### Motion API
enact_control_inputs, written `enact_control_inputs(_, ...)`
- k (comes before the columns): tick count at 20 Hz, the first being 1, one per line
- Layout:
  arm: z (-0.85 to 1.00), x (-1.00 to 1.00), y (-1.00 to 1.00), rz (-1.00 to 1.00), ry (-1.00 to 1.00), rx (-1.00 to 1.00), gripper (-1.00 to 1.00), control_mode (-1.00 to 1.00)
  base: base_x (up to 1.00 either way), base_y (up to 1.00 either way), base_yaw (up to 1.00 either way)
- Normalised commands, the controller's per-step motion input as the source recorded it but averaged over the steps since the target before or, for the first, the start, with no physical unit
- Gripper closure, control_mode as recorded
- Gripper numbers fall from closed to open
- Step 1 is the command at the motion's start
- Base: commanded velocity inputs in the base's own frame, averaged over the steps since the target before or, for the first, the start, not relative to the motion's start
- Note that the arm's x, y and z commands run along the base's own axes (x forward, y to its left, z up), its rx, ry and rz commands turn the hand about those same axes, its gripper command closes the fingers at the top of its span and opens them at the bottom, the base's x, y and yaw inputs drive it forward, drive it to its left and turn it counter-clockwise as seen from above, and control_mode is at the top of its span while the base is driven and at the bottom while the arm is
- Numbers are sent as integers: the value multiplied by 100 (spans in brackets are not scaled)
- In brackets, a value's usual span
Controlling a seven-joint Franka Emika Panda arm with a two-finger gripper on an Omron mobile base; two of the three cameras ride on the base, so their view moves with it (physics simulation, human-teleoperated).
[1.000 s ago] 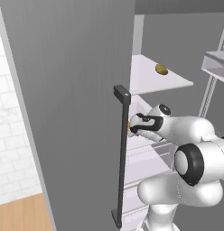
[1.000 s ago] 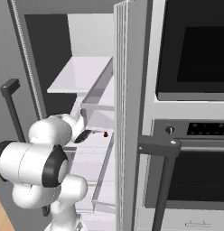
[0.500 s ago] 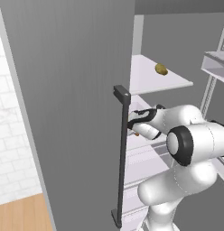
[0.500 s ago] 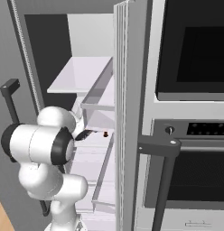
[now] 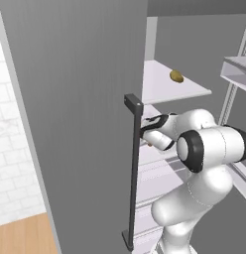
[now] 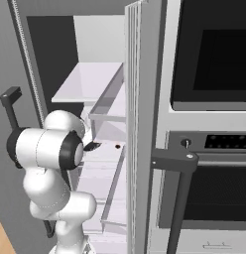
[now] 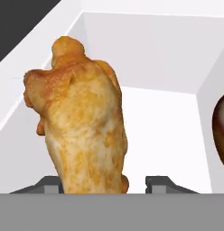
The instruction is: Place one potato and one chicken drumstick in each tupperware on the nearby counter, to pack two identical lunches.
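Inside the white fridge drawer [image 7: 177, 131], your gripper's open fingers are around the orange-brown club-shaped chicken drumstick [image 7: 82, 122]. You see the dark reddish-brown potato [image 7: 221, 131] just beside it, and a yellowish-green potato [image 5: 176, 76] on the upper shelf [image 5: 164, 89].

The upper shelf [image 5: 164, 87] inside the open fridge is a pale, flat slab. One yellowish-green potato [image 5: 176, 76] lies directly on it, toward the back right part of the shelf. Below that shelf, a white-walled drawer [image 7: 159, 113] carries the chicken drumstick [image 7: 82, 122], which sits toward the drawer's left wall, and a dark reddish-brown potato [image 7: 221, 128] just inside its right wall, apart from the drumstick.
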Motion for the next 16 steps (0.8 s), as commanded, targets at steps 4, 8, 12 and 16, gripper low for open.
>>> enact_control_inputs(4,-50,-24,25,0,0,1,100,-100,0,0,0)
enact_control_inputs(8,-8,-83,27,0,0,2,100,-100,0,0,0)
enact_control_inputs(12,5,-97,7,0,0,1,100,-100,0,0,0)
enact_control_inputs(16,67,-87,1,0,-2,1,100,-100,0,0,0)
